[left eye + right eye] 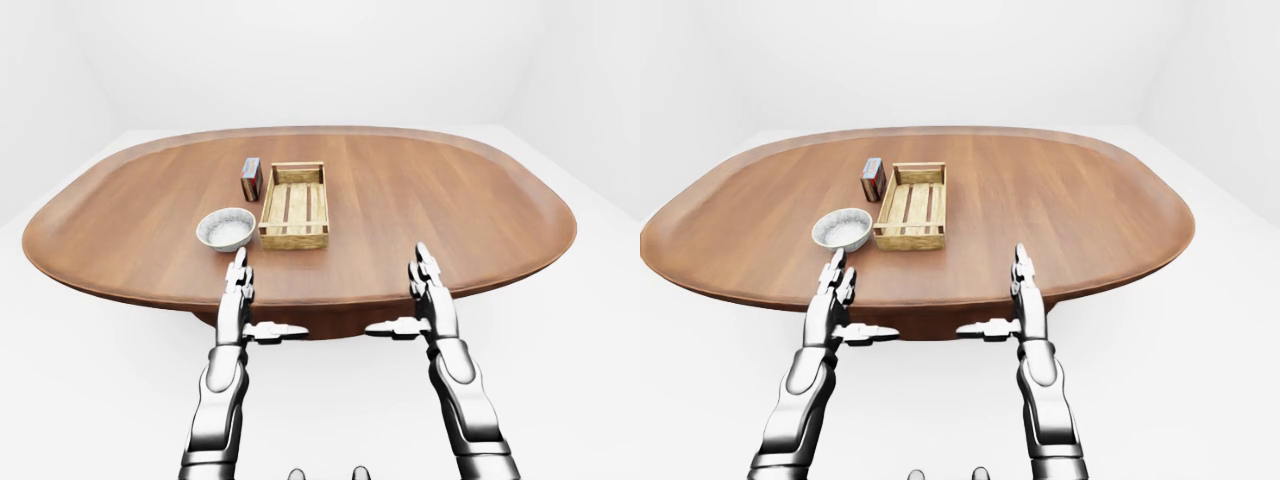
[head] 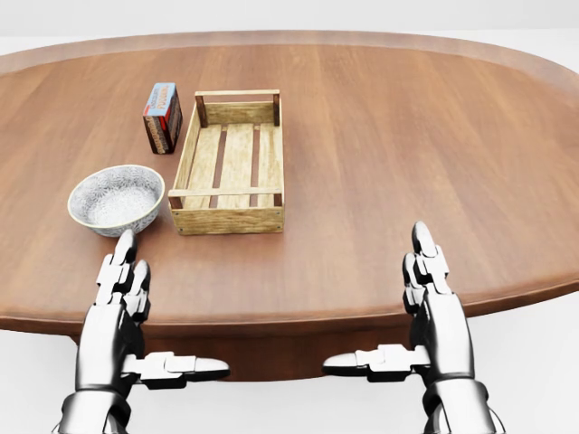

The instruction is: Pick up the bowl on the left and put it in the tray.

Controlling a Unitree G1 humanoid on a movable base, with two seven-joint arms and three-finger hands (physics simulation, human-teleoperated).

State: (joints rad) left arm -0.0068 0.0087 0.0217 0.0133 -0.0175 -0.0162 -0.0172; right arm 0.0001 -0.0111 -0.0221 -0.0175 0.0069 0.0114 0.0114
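Observation:
A speckled grey-white bowl (image 2: 116,199) sits upright on the oval wooden table (image 2: 407,136), just left of a slatted wooden tray (image 2: 231,163). The tray holds nothing. My left hand (image 2: 145,316) hovers at the table's near edge, its fingertips just below the bowl, fingers straight and thumb held out sideways. Level with it at the lower right of the head view, my right hand (image 2: 407,312) is spread the same way, well right of the tray. Neither hand touches anything.
A small red and blue box (image 2: 162,117) stands just left of the tray's upper end, above the bowl. The table's rounded edge (image 2: 298,316) runs beneath both hands. White floor and walls surround the table.

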